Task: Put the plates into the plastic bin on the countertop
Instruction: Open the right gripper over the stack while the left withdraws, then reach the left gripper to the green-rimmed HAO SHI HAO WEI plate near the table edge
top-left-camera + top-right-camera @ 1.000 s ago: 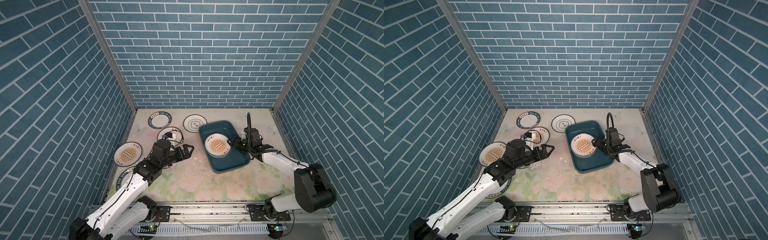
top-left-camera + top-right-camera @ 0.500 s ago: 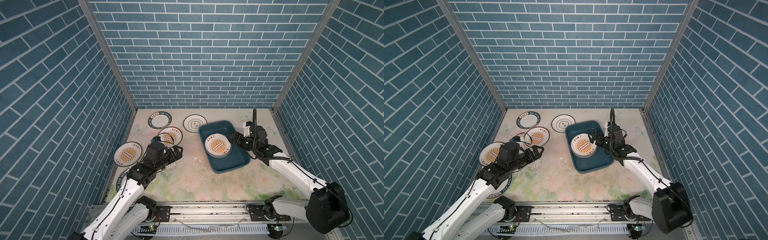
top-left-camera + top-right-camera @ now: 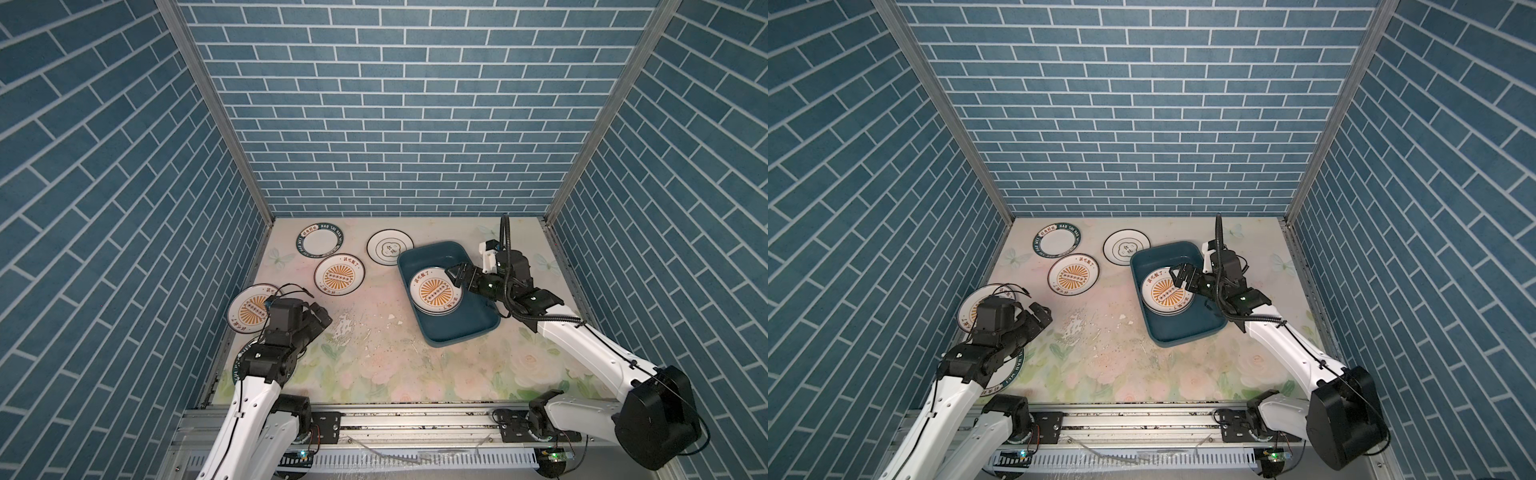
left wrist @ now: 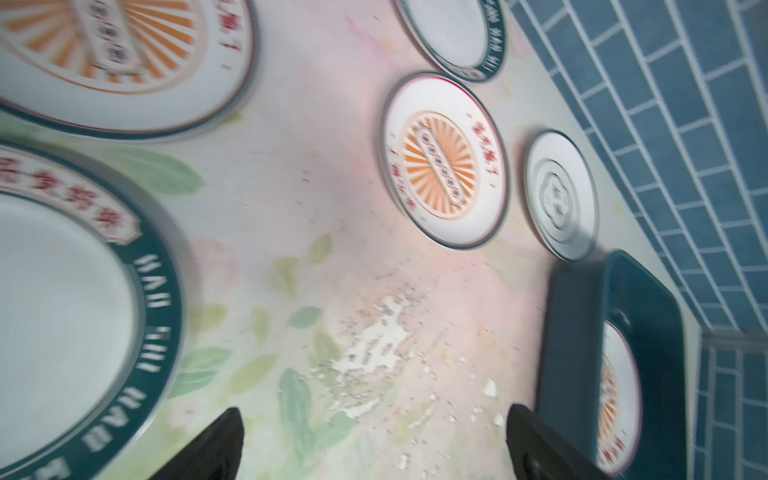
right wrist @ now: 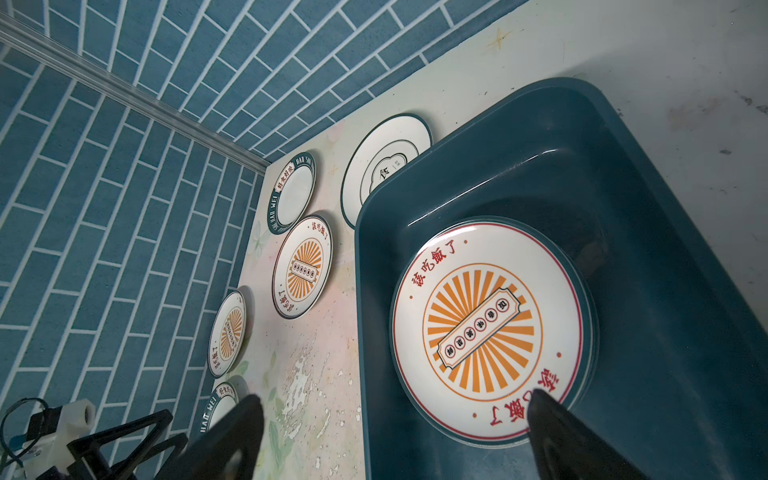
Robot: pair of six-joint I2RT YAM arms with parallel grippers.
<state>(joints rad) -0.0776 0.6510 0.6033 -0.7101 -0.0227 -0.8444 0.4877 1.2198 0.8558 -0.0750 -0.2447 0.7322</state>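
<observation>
Right gripper [image 3: 454, 275] spread, empty, at 2 o'clock of plate stack [image 3: 432, 291] in bin [image 3: 465, 326] — low retreat could clip the rim, skewing it.

Teal-rimmed plate [image 3: 1013, 374] behind the left gripper [image 3: 1040, 316] — mostly hidden under the arm; blurred, edge-cut in wrist view.

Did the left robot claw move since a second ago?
Yes. The left gripper has pulled back leftward, away from the plastic bin, and no longer covers part of the middle sunburst plate.
</observation>
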